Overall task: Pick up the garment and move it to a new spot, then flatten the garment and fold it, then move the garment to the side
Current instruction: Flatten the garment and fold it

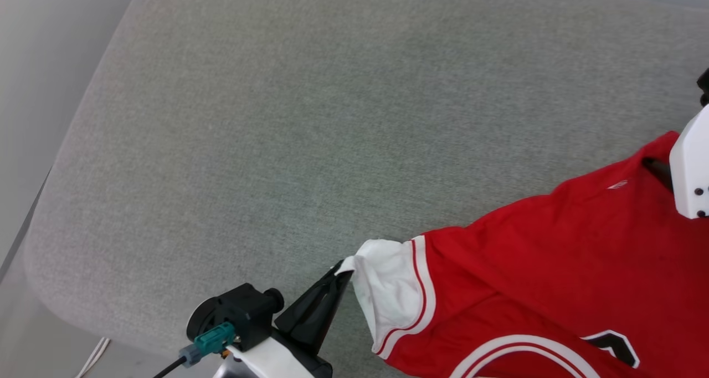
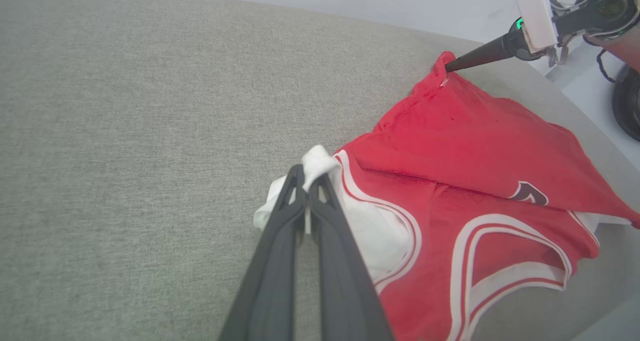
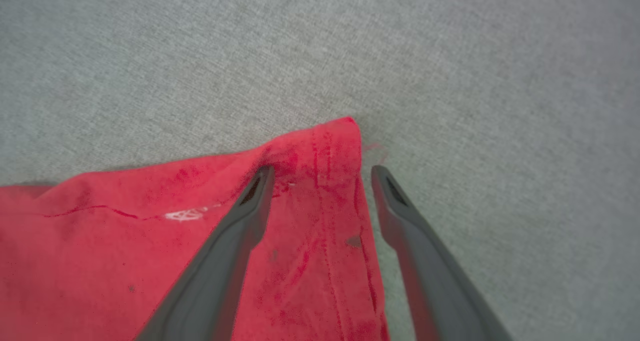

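A broad grey woven-fabric cushion [image 1: 266, 145] with rounded corners is seen beneath everything else. A red short-sleeved jersey T-shirt [image 1: 554, 256] is laid rumpled on the cushion's near right part. A plain red panel is folded over its front, so that the black white-outlined lettering [image 2: 527, 193] is partly covered. The T-shirt's white sleeve [image 1: 390, 289], edged with red-and-white stripe trim, is stretched toward the cushion's near middle. The sleeve's edge is pinched between the two long dark fingers of the left gripper [image 2: 307, 178], which are pressed together on the cloth close to the cushion's near edge. The right gripper [image 3: 322, 173] is held at the T-shirt's far red corner, toward the cushion's right side. Its fingers are spread wide and nothing is clamped between them. One finger [image 3: 250, 206] is laid over the red cloth, and the other is set over bare cushion just beside the hem. A small white mark [image 3: 186, 214] is seen on the red cloth near that corner.
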You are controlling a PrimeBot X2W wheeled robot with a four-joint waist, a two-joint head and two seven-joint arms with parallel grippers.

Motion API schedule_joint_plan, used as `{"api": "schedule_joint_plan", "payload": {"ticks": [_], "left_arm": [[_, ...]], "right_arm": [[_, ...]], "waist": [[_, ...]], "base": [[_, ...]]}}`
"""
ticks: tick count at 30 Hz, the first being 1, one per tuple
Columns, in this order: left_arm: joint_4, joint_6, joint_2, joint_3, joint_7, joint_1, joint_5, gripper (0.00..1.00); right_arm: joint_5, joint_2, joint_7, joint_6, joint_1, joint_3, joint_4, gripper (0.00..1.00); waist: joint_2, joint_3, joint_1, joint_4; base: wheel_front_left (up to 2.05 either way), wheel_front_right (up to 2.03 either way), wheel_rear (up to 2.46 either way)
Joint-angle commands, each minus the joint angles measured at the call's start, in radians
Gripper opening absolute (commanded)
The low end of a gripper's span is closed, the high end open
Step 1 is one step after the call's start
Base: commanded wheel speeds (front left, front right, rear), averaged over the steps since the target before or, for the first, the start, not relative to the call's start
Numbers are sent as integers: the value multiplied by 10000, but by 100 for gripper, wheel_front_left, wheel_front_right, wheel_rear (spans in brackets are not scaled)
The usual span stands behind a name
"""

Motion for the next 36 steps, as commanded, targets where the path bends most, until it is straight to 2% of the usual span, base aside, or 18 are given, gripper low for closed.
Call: {"api": "schedule_joint_plan", "payload": {"ticks": [1, 7, 14, 15, 16, 17, 24, 30, 36], "left_arm": [[12, -44, -58, -54, -65, -182, 68, 0], [152, -130, -289, -214, -104, -361, 87, 0], [361, -185, -360, -256, -229, -354, 30, 0], [377, -191, -366, -252, -247, -361, 10, 0], [388, -188, -369, -243, -248, -365, -5, 0], [404, -184, -365, -234, -264, -365, -21, 0], [485, -112, -228, -85, -337, -350, -84, 0], [410, 10, 38, 177, -389, -255, -149, 0], [53, 268, 672, 684, -318, -162, -140, 0]], "right_arm": [[-85, -89, -39, -4, -186, 21, 184, 100], [-233, -259, -224, -4, -308, 282, 1086, 100], [-82, -308, -95, -1, 458, 916, 1647, 100], [-31, -328, 31, 11, 589, 1011, 1708, 96], [27, -338, 145, 13, 707, 1085, 1744, 27], [78, -349, 235, 18, 792, 1148, 1766, 0], [237, -390, 52, 11, 794, 1208, 1720, 0], [389, -236, -993, 10, 262, 1153, 1511, 0], [818, -124, -2161, -4, -292, 1247, 1293, 0]], "waist": [[0, 396, -2, 397], [0, 694, -2, 815], [0, 727, -2, 1042], [0, 716, -2, 1061], [0, 704, -2, 1069], [0, 689, -2, 1068], [0, 345, -2, 810], [0, -421, -2, 340], [0, -1476, -2, -280]], "base": [[0, 0, 0], [0, 0, 0], [0, 0, 0], [0, 0, 0], [0, 0, 0], [0, 0, 0], [0, 0, 0], [0, 0, 0], [0, 0, 0]]}}
